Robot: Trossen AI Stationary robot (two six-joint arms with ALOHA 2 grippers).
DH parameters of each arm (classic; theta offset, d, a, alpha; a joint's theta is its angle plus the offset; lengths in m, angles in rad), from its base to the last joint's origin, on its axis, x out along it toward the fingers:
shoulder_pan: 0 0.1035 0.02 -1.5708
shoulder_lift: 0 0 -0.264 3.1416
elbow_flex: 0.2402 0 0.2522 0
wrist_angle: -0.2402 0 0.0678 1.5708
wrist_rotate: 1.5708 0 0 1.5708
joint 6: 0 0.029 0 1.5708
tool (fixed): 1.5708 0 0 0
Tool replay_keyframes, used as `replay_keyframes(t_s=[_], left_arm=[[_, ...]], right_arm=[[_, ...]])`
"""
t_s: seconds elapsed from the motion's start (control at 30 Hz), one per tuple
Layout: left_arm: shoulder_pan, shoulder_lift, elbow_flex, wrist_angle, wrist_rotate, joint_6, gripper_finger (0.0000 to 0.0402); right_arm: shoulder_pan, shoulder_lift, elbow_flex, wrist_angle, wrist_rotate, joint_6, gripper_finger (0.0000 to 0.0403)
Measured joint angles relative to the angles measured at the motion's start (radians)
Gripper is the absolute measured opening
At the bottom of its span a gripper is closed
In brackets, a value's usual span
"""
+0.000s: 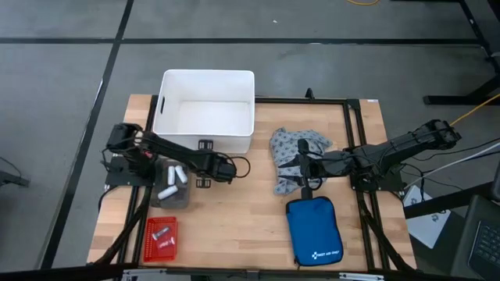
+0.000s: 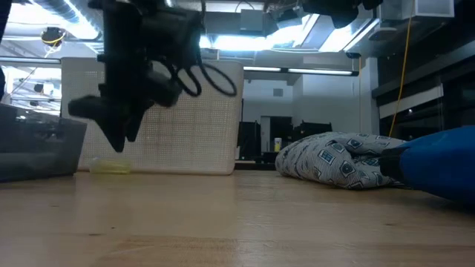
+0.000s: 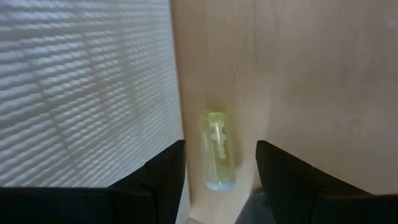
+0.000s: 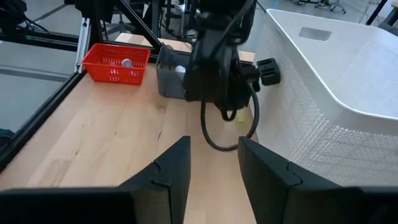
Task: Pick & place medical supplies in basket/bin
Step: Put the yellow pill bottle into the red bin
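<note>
the left gripper (image 3: 221,180) hangs spread over a yellowish vial (image 3: 217,149) lying against the white tub (image 1: 205,109) — straddling it to pinch; the right gripper (image 4: 214,158), released, waits over the grey patterned cloth.

Two matte-black jointed metal arms, left arm (image 1: 168,150) and right arm (image 1: 391,150). Looped black cables (image 2: 211,78) at left wrist. Chunky dark blunt-tipped plastic fingers (image 3: 163,180), flat-faced.

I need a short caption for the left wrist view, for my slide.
Left gripper, fingers open, hovering over a small yellowish vial lying on the table beside the white tub.
</note>
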Motion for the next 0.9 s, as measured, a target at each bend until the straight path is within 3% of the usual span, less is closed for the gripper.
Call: replay_keyframes(t_s=[0.3, 0.9], left_arm=[[0.022, 0.083, 0.000, 0.000, 0.060, -0.069, 0.0192], [0.092, 0.087, 0.000, 0.038, 0.110, -0.096, 0.0192]], right_arm=[[0.000, 0.000, 0.000, -0.033, -0.002, 0.024, 0.0135], [0.000, 0.000, 0.000, -0.045, -0.003, 0.049, 0.0135]])
